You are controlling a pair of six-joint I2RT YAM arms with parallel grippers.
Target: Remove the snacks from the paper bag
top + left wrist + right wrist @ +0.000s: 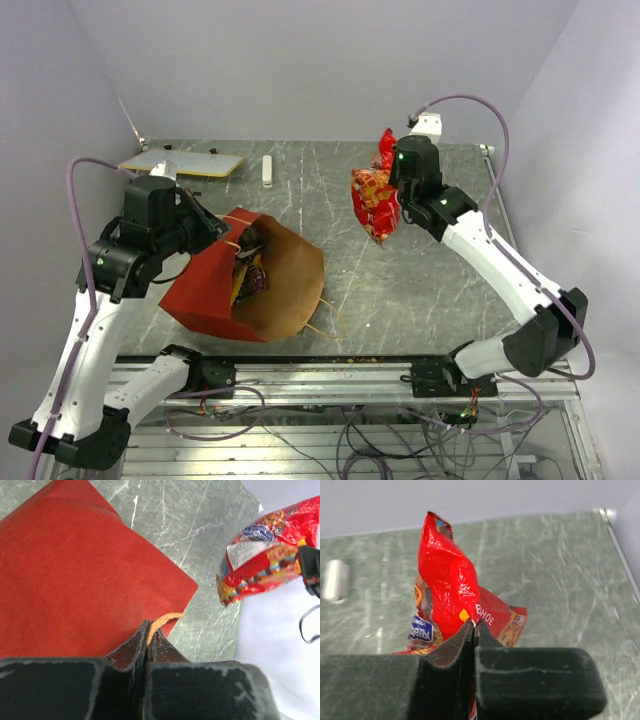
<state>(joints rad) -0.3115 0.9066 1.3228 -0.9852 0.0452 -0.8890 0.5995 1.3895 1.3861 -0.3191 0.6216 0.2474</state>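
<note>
Chip bag (375,205), red with a blue logo, is found outside the paper bag (205,290) and well apart from it, toward the far right. It is pinched at its top edge between the pressed-together fingers of the right gripper (473,625) and appears to hang clear of the table (430,285). Smaller packets (248,270) are seen inside the paper bag's mouth; their number cannot be told. The paper bag lies tilted on its side at the near left, with its kraft lining exposed. One of its handles is clamped between the closed fingers of the left gripper (149,625). The step in hand is judged to be carrying one snack away. A release onto bare table is called for next, then a reach into the mouth while the handle is held steady.
</note>
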